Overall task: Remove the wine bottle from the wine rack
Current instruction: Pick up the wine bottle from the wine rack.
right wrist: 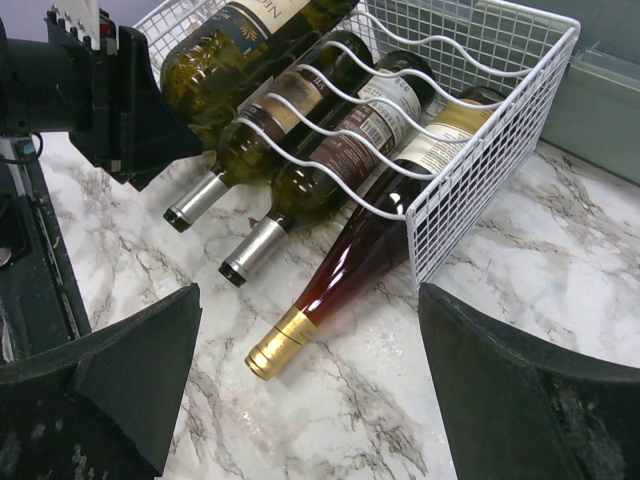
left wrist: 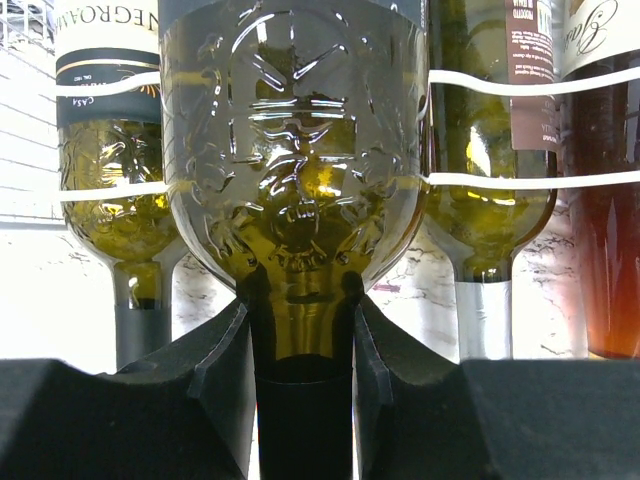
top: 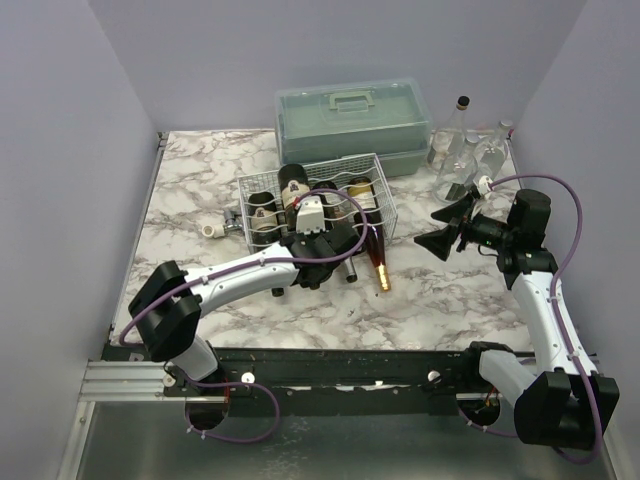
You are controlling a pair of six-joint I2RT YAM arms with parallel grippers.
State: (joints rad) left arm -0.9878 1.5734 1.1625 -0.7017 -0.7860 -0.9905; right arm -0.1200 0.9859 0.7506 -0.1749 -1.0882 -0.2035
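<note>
grasp step: left gripper (left wrist: pixel 300 350) clamps the neck of the green wine bottle (left wrist: pixel 295 150) lying between others on the wine rack, right gripper (right wrist: pixel 308 335) gapes idle, next likely a neck-first pull clear of the wires.

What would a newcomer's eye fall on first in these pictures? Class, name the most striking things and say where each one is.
The white wire wine rack at mid-table stands out first, packed with bottles lying down. The left gripper is clamped on the neck of an embossed green wine bottle on the rack. An amber bottle pokes its gold-capped neck out at the near side, and the right gripper hangs open to the right.
</note>
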